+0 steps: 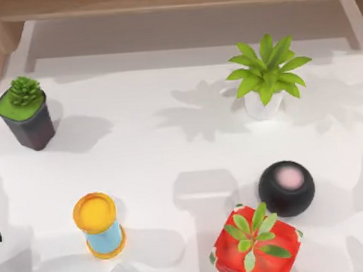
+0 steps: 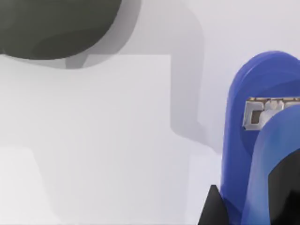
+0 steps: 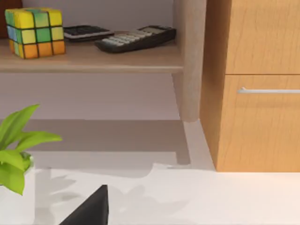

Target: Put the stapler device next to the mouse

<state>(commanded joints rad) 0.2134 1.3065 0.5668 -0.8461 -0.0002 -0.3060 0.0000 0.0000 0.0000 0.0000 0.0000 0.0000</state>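
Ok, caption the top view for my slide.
White table with two potted plants, a red-boxed plant, black dome and yellow-capped cylinder.

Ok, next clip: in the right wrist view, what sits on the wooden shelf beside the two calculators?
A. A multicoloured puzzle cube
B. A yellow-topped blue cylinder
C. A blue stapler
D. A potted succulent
A. The puzzle cube, with yellow, green and orange squares, stands on the wooden shelf next to the two dark calculators.
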